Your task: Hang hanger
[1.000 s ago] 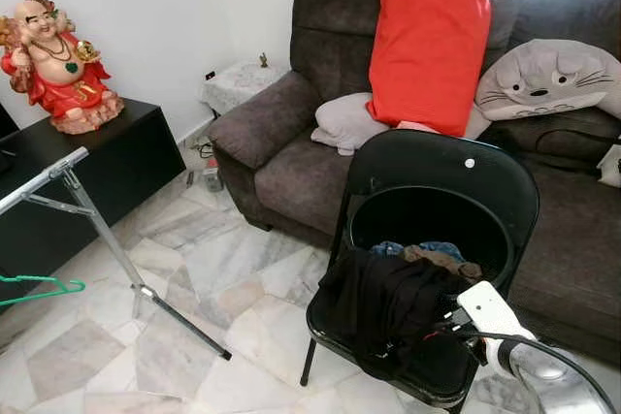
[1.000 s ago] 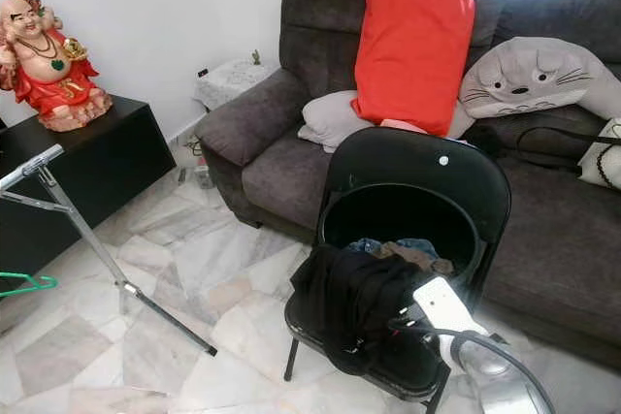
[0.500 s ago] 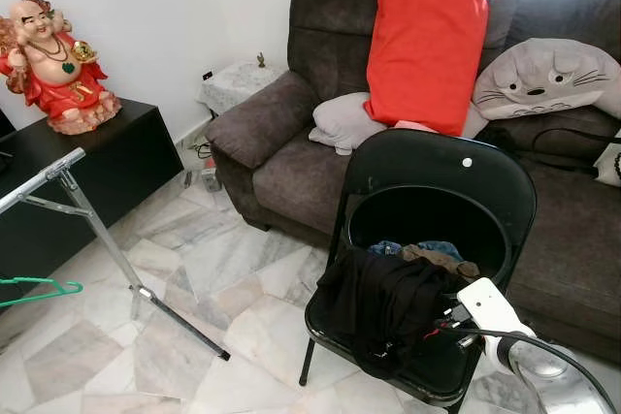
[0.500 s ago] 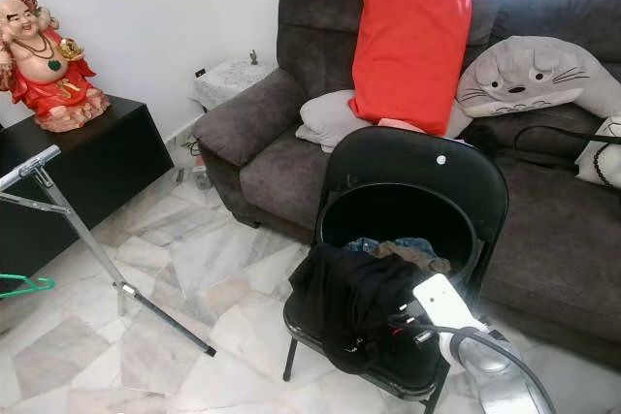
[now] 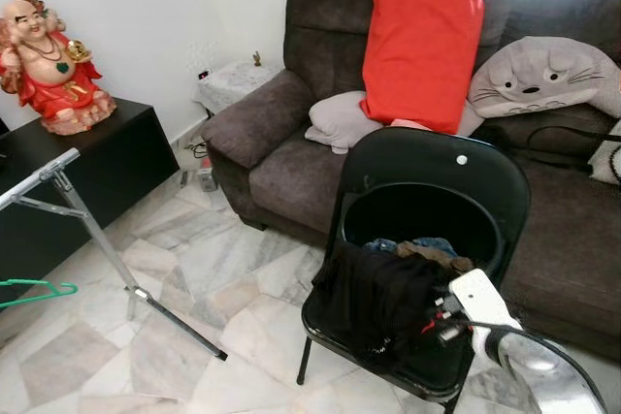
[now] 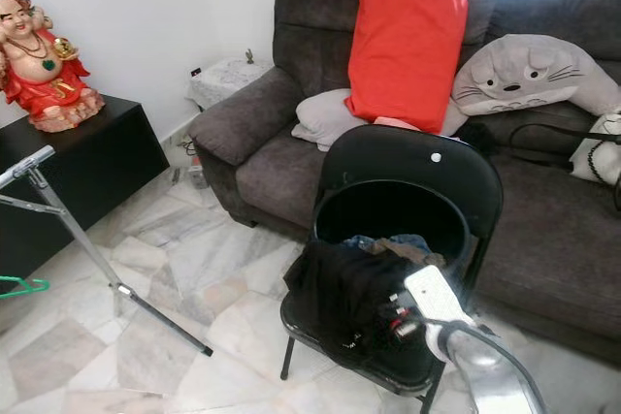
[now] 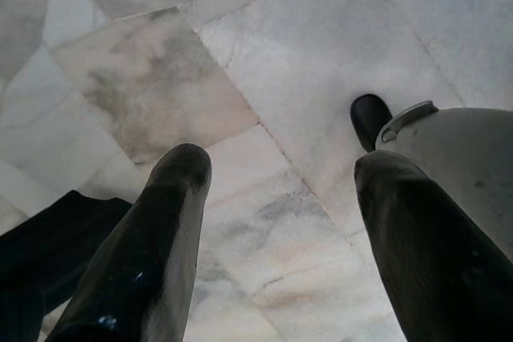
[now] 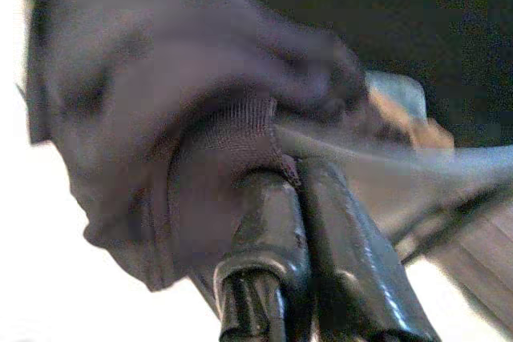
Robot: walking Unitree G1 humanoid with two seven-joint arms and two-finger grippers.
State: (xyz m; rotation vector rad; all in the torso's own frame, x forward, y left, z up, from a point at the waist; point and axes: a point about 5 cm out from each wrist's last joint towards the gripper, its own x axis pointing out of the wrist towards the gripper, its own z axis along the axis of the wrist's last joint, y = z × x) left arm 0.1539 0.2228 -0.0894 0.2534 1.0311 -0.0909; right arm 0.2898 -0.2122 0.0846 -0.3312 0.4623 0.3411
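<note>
The right claw point(image 8: 290, 190) is pinched tight on a fold of a dark garment point(image 5: 383, 302), its two black fingers point(image 8: 264, 230) pressed together with thin fabric caught between them. The garment lies heaped on the seat of a black folding chair point(image 5: 437, 176) and droops over the seat's front edge; more clothes point(image 5: 427, 251) in blue and brown sit behind it, inside a black tub. The right arm's white wrist point(image 5: 477, 300) comes in over the seat's right corner, with a black cable curving away from it.

The left claw point(image 7: 276, 222) hangs over bare marble floor point(image 5: 209, 269) with its fingers spread wide and nothing between them. One of the robot's feet shows just beside one fingertip, and a dark shape lies at the edge of that wrist view.

A green hanger point(image 5: 34, 290) is at the far left edge of the head views, low down, partly cut off by the frame and well apart from the chair. Just above it a silver metal rack point(image 5: 82, 215) slants across, its top bar running off the left edge and one leg reaching the floor near the middle of the tiles. Behind the rack stands a black cabinet point(image 5: 116, 157) carrying a red figurine point(image 5: 49, 70).

A wide stretch of floor lies open between the rack's leg and the chair's front legs. Close behind the chair, a brown sofa point(image 5: 291, 143) holds a red cushion point(image 5: 422, 41), a grey pillow point(image 5: 342, 121) and a grey plush toy point(image 5: 548, 75).
</note>
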